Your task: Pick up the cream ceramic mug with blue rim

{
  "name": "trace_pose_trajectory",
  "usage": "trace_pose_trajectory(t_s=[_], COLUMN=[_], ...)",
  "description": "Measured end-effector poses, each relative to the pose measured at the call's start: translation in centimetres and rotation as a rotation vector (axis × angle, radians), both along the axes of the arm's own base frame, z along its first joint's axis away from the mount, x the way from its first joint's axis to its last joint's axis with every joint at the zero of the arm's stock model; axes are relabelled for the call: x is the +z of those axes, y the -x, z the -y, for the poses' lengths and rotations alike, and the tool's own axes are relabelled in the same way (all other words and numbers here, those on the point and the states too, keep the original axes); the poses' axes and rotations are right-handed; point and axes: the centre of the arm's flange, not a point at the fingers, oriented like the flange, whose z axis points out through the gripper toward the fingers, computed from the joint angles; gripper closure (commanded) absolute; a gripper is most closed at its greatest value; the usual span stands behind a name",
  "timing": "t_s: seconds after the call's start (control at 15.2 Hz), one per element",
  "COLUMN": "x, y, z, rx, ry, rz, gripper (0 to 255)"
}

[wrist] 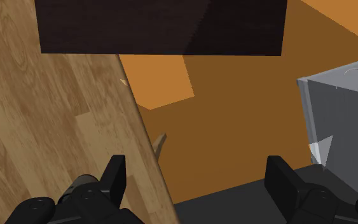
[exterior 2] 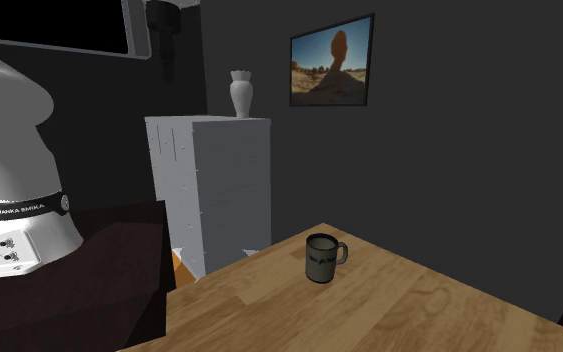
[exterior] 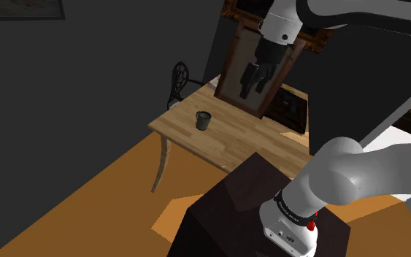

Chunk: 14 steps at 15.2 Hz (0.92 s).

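The mug [exterior: 203, 120] looks dark grey in this dim light and stands upright on the wooden table [exterior: 255, 142], near the corner on the shoulder view's left. In the second exterior view the mug [exterior 2: 322, 257] shows its handle on that view's right and a dark band with lettering. My black gripper [exterior: 252, 89] hangs well above the table, up and to the shoulder view's right of the mug. In the wrist view the gripper [wrist: 198, 184] is open with nothing between its fingers. It hangs over the table edge [wrist: 142, 140] and the orange floor.
A dark framed mirror [exterior: 251, 80] leans at the table's far side. The dark stand [exterior: 269, 219] sits at the near edge. A white drawer cabinet [exterior 2: 214, 190] with a vase [exterior 2: 241, 93] stands by the wall, under a picture [exterior 2: 332, 62]. A black chair [exterior: 180, 82] stands beyond the table.
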Motion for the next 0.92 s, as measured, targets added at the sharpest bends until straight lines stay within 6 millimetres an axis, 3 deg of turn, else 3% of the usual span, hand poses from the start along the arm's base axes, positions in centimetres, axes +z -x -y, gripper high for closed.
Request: trace_pose_trajectory(t_s=[0.26,0.92], x=[-1.8,-9.8], y=[-1.3,-8.2], z=[1.9,9.2], rx=[0.007,0.041], ry=[-0.004,-0.023], rz=[-0.002,-0.004], gripper=[0,0])
